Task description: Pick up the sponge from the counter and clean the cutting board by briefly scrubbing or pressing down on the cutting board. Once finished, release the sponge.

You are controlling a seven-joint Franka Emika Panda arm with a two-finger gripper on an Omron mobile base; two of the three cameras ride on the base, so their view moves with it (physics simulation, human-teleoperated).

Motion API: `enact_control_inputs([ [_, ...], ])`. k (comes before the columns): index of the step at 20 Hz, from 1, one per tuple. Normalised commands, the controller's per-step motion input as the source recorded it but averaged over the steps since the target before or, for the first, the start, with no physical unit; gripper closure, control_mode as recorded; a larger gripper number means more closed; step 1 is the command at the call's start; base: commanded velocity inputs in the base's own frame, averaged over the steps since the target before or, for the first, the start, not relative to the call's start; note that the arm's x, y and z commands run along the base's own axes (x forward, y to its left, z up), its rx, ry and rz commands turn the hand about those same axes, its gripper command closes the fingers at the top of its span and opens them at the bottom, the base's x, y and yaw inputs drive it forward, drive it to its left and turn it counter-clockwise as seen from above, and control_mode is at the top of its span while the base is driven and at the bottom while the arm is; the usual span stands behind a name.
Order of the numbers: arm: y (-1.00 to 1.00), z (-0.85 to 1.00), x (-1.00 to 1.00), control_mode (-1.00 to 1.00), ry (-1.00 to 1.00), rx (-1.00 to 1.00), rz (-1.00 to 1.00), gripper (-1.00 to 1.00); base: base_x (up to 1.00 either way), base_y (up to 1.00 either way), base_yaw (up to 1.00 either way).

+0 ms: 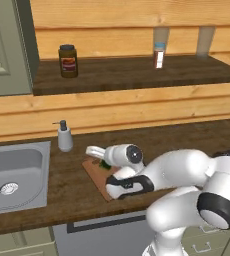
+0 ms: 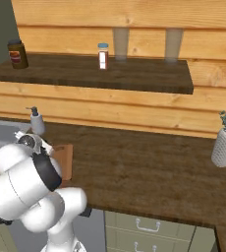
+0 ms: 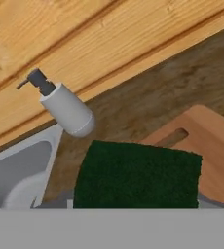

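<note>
Both base views overlook counter (image 1: 77, 185)

Pale wooden planks line the wall (image 1: 137, 107) behind the worktop. A dark wooden shelf (image 1: 132, 72) runs along it, carrying a brown jar (image 1: 68, 61) and a small bottle (image 1: 159, 55). Grey-green drawers (image 2: 149, 229) sit below; a cabinet door (image 1: 7, 47) hangs at left.

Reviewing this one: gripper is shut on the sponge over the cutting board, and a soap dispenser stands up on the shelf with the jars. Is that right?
Not quite. The soap dispenser stands on the counter, beside the sink, not on the shelf; the left base view shows it. The rest holds: the gripper is shut on the sponge over the cutting board.
</note>
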Motion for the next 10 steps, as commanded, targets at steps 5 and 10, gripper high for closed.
enact_control_inputs([
  [5,-0.79,0.96,-0.07,-1.0,0.32,-0.01,-0.14,1.0,0.0,0.0,0.0],
  [10,-0.76,0.67,0.0,-1.0,0.43,-0.17,-0.18,1.0,0.0,0.0,0.0],
])
